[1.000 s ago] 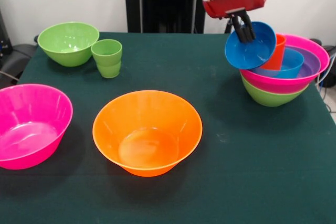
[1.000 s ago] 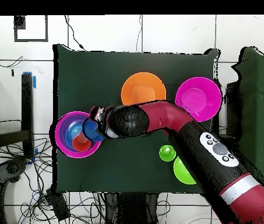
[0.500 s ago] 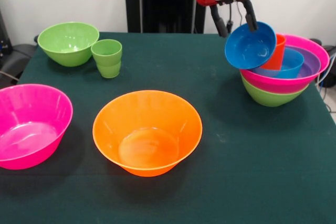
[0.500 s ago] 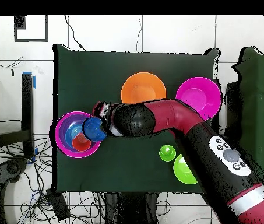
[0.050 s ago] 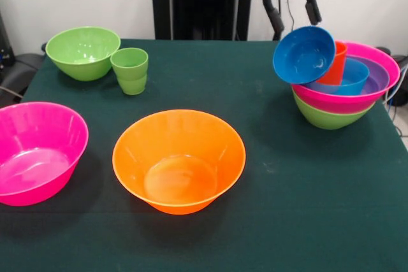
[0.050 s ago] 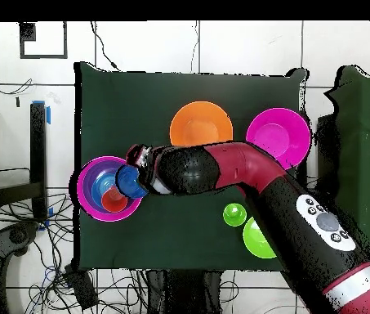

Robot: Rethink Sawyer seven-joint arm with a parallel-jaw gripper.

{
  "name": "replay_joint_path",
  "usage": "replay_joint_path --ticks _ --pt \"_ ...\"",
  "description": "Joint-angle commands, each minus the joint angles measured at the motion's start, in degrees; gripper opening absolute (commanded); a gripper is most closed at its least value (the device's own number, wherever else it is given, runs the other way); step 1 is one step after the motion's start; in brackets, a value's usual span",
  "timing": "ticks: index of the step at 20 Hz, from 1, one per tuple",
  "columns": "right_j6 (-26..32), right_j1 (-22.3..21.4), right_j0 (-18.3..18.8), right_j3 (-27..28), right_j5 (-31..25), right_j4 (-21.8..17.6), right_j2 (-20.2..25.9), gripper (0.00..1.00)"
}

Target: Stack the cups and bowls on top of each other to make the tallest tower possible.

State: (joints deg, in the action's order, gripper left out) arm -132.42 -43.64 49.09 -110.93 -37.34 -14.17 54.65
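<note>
Gripper point(image 5: 293, 12) spread wide and holding nothing, its two black fingers point(image 5: 312, 9) hanging apart just above the tilted blue bowl point(image 5: 304, 54) without touching it. Directly below, that small blue bowl propped on edge, its mouth turned toward the camera and its back leaning against the orange-red cup point(image 5: 334, 63). Beneath and a little to the side of the gripper in the front view, the tower point(image 5: 344, 97): a green bowl at the bottom, a wide pink rim over it, then a purple bowl point(image 5: 378, 76) and a second blue bowl point(image 5: 347, 78) nested inside, with the cup standing in that stack. Well away from the gripper across the green table point(image 5: 306, 195), toward the camera, a big orange bowl point(image 5: 179, 160) sitting upright and alone. Farther off still, at the table's edge, a big pink bowl point(image 5: 38, 152). At the far corner from the gripper, a green bowl point(image 5: 83, 52) with the light green cup point(image 5: 131, 71) just beside it. From overhead, red arm point(image 6: 245, 176) reaching across the cloth to the tower's rim point(image 6: 86, 176), gripper hidden under the wrist there.
</note>
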Motion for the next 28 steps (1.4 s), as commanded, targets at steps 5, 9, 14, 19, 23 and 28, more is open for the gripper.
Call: replay_joint_path --ticks 5,9,14,19,23,28 --pt "6.2 7.5 0.3 -8.3 -4.6 3.0 3.9 1.0" --pt "5.8 9.3 -0.1 -8.8 -2.6 2.8 4.0 1.0" --pt "7.5 13.7 -1.0 -5.4 0.0 -0.8 1.6 1.0" --pt "8.6 16.0 -1.8 -2.0 1.0 -3.2 0.2 1.0" --pt "8.5 16.4 -1.8 -0.7 0.9 -4.4 0.2 1.0" --pt "8.1 15.7 -1.1 0.0 -0.9 -5.0 0.9 1.0"
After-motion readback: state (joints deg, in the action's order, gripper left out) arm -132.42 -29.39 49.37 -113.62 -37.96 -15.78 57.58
